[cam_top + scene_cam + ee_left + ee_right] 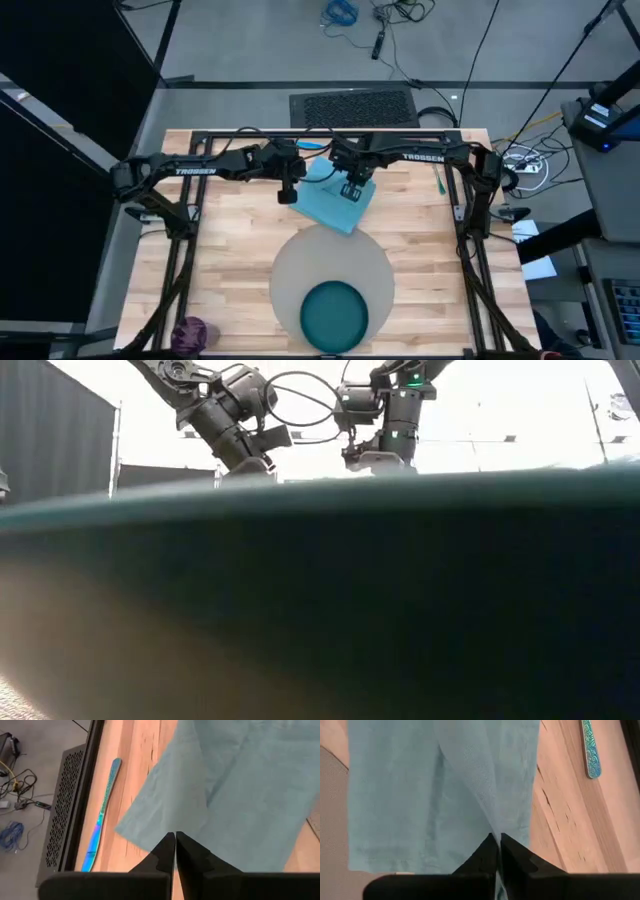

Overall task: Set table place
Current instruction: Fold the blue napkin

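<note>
The right gripper's jaws are pinched on one light blue napkin [335, 198], left gripper [288, 193] shut and empty above it, mid-tabletop [230, 250]. Done: one plate [334, 315] on one mat [325, 255]. Left: napkin, one knife [102, 815], one purple cup [193, 333].

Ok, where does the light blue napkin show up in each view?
High view: napkin at centre, between the mat and the table's far edge.
Low view: not visible; the plate's rim fills the picture.
Left wrist view: upper right.
Right wrist view: centre-left.
Shared landmark: blue-handled cutlery beside it.
</note>
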### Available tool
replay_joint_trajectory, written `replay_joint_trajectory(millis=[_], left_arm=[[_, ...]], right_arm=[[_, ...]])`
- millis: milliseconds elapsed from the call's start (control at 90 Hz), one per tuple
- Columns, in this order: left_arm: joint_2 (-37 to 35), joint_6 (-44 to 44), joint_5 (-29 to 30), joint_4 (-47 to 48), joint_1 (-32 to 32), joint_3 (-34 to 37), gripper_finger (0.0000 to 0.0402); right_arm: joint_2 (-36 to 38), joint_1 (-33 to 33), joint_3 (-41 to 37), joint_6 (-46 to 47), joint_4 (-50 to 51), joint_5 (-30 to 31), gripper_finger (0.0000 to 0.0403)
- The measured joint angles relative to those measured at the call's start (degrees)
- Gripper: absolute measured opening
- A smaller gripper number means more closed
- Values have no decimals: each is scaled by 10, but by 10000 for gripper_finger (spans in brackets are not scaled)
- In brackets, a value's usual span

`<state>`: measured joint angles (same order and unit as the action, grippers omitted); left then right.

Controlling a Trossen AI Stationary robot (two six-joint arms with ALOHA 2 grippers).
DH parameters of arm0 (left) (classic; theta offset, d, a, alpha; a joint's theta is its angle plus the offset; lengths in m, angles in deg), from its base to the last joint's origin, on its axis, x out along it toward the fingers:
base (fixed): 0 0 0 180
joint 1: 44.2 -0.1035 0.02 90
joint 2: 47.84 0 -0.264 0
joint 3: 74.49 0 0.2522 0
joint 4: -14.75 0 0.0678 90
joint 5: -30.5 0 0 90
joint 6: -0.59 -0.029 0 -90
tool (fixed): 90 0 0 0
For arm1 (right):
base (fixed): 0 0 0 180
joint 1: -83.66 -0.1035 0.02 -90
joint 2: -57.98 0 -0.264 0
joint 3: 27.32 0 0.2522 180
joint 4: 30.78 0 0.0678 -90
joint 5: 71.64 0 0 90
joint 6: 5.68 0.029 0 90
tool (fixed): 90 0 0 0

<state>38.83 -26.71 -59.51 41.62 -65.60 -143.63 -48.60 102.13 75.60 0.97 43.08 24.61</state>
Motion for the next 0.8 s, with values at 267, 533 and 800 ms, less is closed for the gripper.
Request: replay_joint_trajectory(millis=[267,533,800], left_arm=[[0,30,-44,2,-1,4,0],[13,84,-163,8,17,4,0],[109,82,-111,8,65,12,0]], right_arm=[[-2,44,0,-16,18,42,81],[-5,80,0,0,26,27,144],[0,21,-5,-18,39,-70,126]])
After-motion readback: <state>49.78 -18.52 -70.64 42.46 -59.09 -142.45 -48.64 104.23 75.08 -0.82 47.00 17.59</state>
